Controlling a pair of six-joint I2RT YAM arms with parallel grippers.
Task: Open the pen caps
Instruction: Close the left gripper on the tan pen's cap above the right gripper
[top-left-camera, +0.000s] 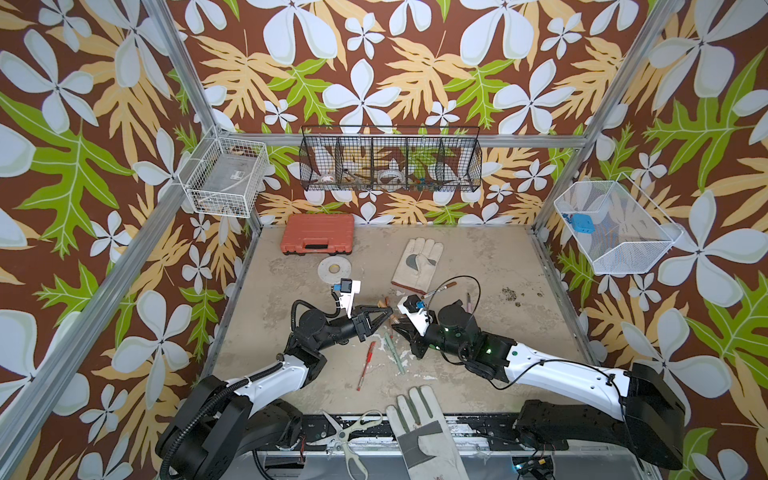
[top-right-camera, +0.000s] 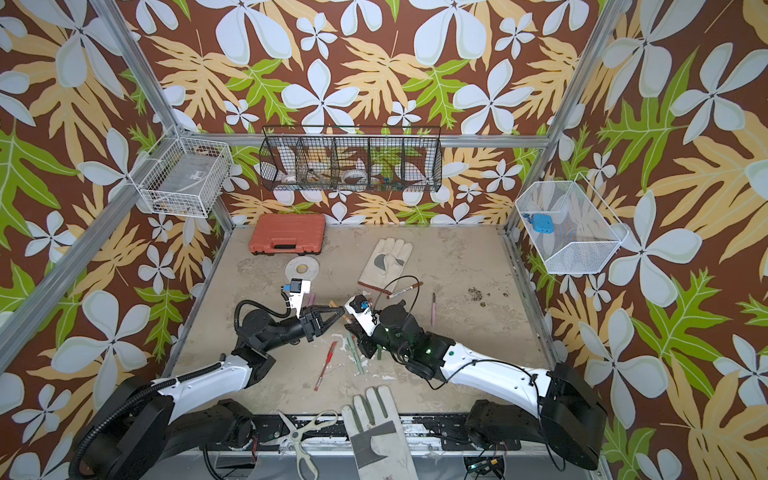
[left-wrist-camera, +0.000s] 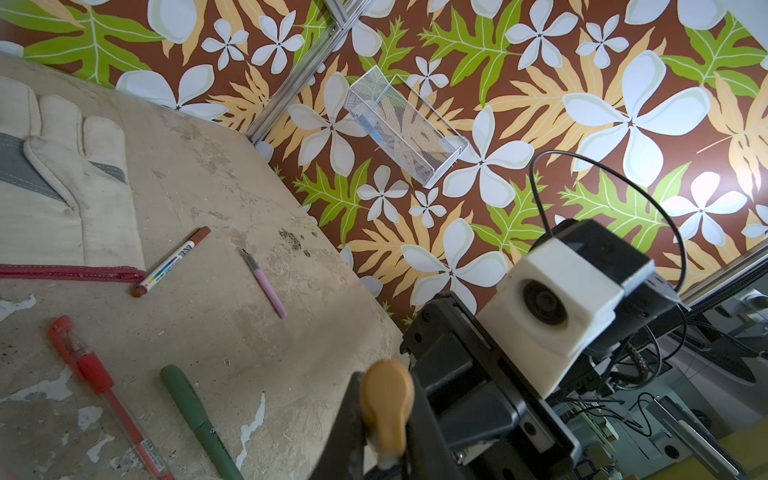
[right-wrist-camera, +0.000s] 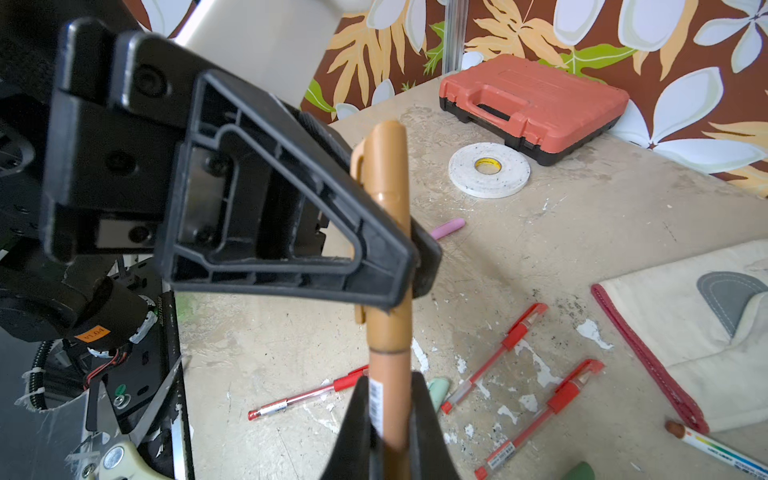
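Mid-uncapping: the right hand (right-wrist-camera: 390, 419) is closed tight on the barrel of the gold pen (right-wrist-camera: 388, 374), the left hand (right-wrist-camera: 413, 266) just beyond it pinches the gold cap (right-wrist-camera: 380, 174), not yet off, so the next move likely needs a straight pull apart.

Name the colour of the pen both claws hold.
The pen is gold, clearest in the right wrist view.

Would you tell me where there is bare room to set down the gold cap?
Bare: the table between the far white glove and its right edge, and left of the tape roll. Crowded: the middle, where the red pen and green pens lie.
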